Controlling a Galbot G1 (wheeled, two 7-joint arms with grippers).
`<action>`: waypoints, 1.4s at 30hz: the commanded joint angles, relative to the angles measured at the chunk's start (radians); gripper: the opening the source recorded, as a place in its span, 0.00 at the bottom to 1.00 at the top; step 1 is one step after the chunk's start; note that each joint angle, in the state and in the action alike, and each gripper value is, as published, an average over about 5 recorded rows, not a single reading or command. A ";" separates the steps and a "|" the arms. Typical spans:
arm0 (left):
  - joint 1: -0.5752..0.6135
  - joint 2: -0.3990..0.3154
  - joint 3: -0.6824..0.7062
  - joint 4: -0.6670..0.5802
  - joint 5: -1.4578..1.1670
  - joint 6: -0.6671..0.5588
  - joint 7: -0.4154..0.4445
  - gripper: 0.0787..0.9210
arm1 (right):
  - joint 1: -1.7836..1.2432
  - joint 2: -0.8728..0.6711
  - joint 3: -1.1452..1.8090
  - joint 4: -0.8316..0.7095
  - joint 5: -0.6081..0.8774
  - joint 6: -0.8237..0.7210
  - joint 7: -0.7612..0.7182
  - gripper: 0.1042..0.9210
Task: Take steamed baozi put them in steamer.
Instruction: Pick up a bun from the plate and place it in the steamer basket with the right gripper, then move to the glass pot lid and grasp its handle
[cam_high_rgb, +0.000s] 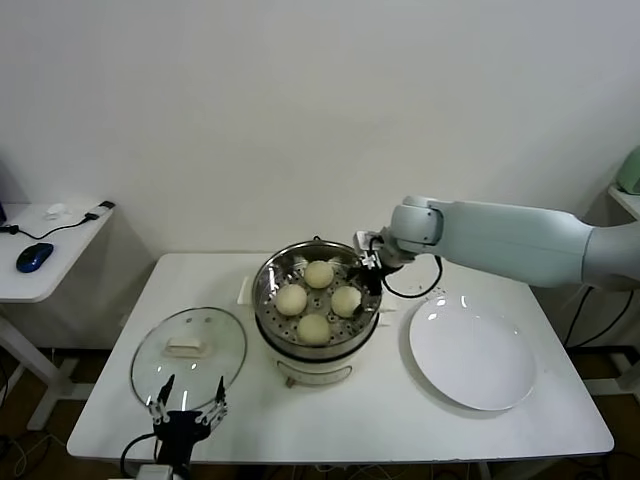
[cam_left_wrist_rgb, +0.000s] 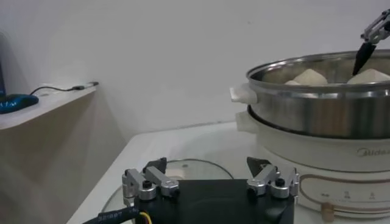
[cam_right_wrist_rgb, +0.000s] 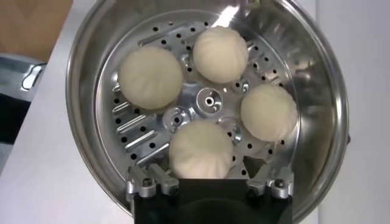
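Observation:
Several cream-white steamed baozi lie on the perforated tray inside the steel steamer (cam_high_rgb: 262, 318), among them the back one (cam_high_rgb: 319, 274) and the front one (cam_high_rgb: 313, 328). My right gripper (cam_high_rgb: 372, 268) hangs over the steamer's right rim. In the right wrist view this gripper (cam_right_wrist_rgb: 204, 164) is open, its fingers standing apart on either side of the nearest baozi (cam_right_wrist_rgb: 201, 146), which rests on the tray. My left gripper (cam_high_rgb: 190, 388) is parked low at the table's front left, open and empty (cam_left_wrist_rgb: 207, 163). The steamer (cam_left_wrist_rgb: 317, 109) rises beside it.
A round glass lid (cam_high_rgb: 188, 345) with a white handle lies flat left of the steamer, just beyond the left gripper. A bare white plate (cam_high_rgb: 472, 355) sits to the steamer's right. A side table with a blue mouse (cam_high_rgb: 35, 257) stands at far left.

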 joint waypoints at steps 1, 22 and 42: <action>0.001 -0.001 0.001 -0.002 0.001 0.000 0.001 0.88 | 0.132 -0.061 0.023 -0.017 0.237 0.109 -0.154 0.88; -0.041 0.007 -0.004 -0.012 -0.050 -0.063 0.011 0.88 | -1.212 -0.426 1.614 0.253 -0.074 0.242 0.924 0.88; -0.095 0.043 -0.052 0.082 0.218 -0.203 -0.111 0.88 | -2.046 0.165 2.152 0.388 -0.312 0.532 0.793 0.88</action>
